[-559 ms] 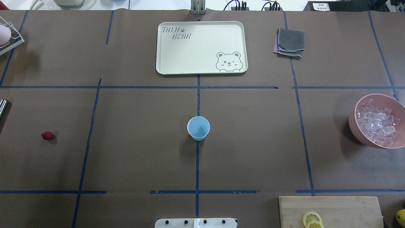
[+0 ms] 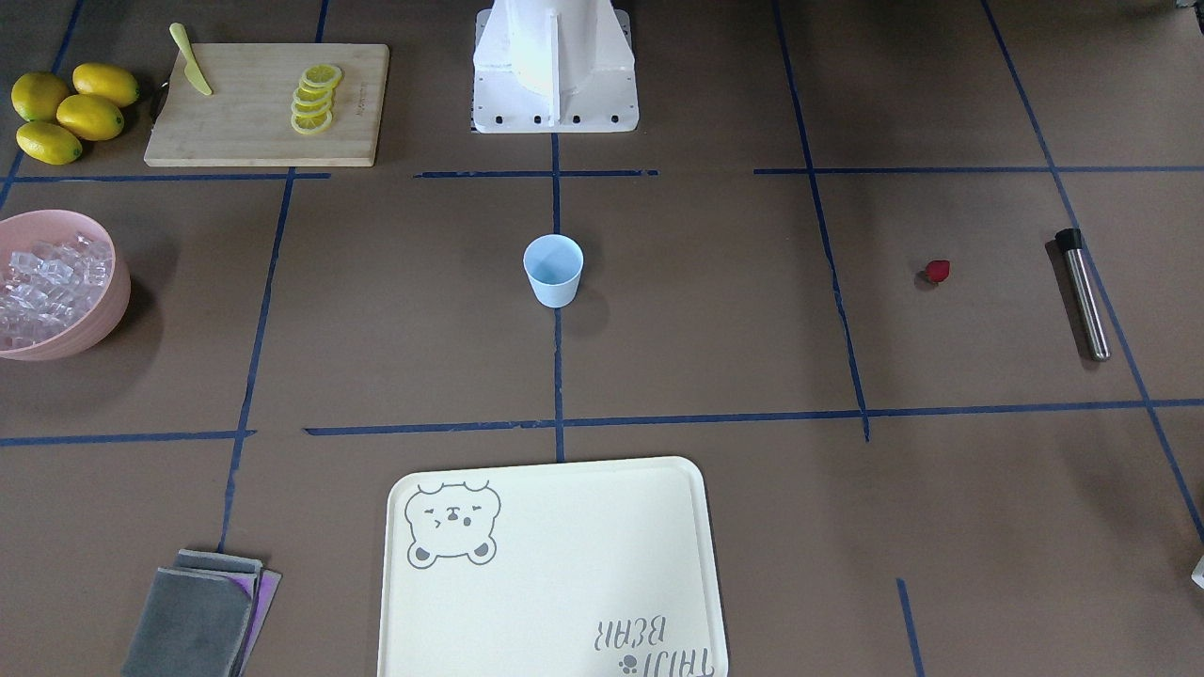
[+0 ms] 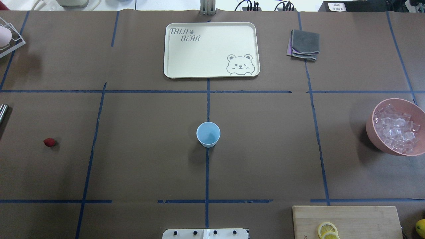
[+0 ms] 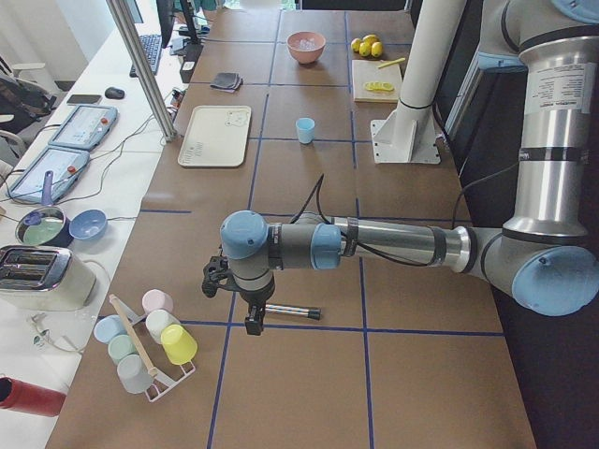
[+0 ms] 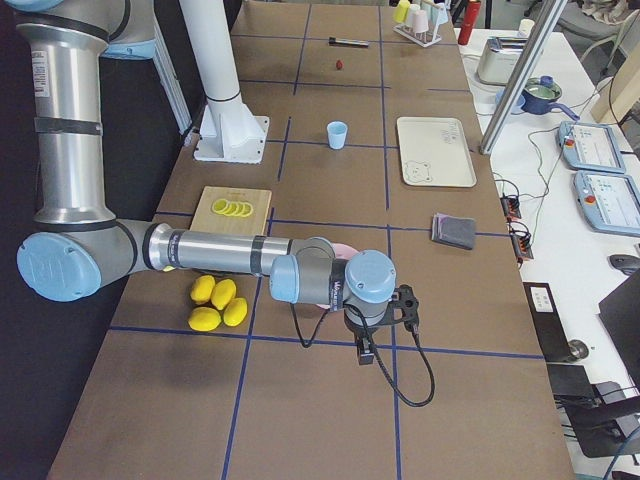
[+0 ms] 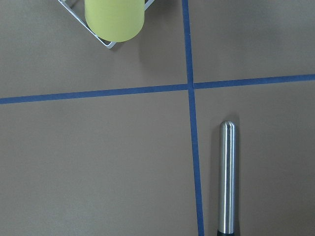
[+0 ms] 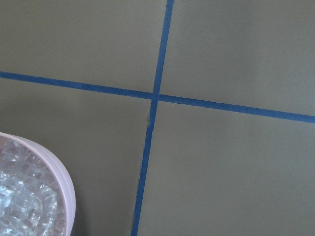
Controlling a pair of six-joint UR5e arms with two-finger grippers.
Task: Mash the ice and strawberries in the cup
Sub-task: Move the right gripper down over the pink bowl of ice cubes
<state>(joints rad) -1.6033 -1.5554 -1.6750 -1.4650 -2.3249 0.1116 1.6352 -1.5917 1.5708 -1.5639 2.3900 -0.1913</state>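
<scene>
The pale blue cup (image 3: 208, 134) stands upright and empty at the table's middle; it also shows in the front view (image 2: 553, 270). The small red strawberry (image 3: 49, 142) lies on the table far to the left. Clear ice cubes (image 3: 396, 129) fill a pink bowl (image 3: 371, 132) at the right edge. My left gripper (image 4: 251, 323) shows only in the left side view, hanging over a steel rod (image 6: 227, 177); I cannot tell if it is open or shut. My right gripper (image 5: 366, 352) shows only in the right side view, beside the bowl; I cannot tell its state either.
A cream bear tray (image 3: 186, 66) lies at the far middle, with a folded grey cloth (image 3: 303, 44) to its right. A cutting board (image 2: 254, 132) bears lemon slices and a yellow knife, with whole lemons (image 2: 66, 113) beside it. A rack of cups (image 4: 150, 341) stands at the left end.
</scene>
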